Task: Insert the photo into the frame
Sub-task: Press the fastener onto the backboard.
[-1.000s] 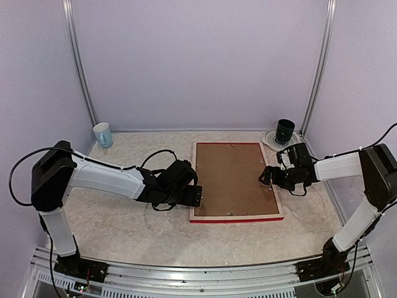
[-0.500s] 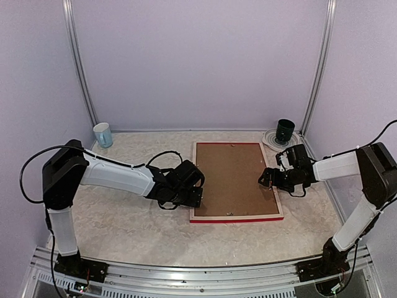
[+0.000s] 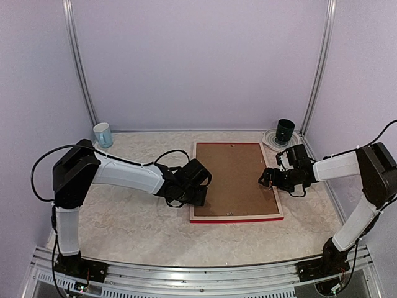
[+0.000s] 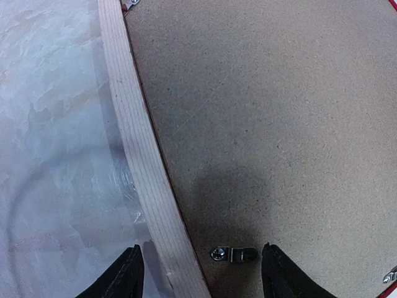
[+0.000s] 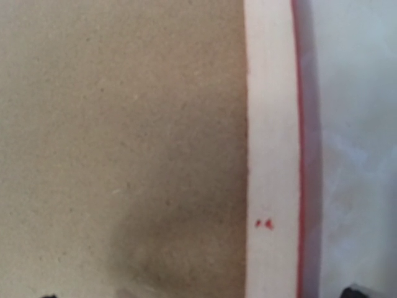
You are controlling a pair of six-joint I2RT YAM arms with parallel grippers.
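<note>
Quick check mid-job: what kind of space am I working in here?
Probably a lab test booth, not a home: plain lilac wall panels held by aluminium posts, a marble-look table, and a metal base rail along the near edge.

The left arm rises from its base at the table's near left corner, bends sharply at the elbow and runs low toward the middle. Its wrist tips downward. The left gripper points at the tabletop, fingers parted. The right arm climbs from the near right corner and folds the same way, with its forearm level and aimed left. The right gripper sits low, jaws spread wide, and only the fingertips show at the bottom edge of its wrist view.
</note>
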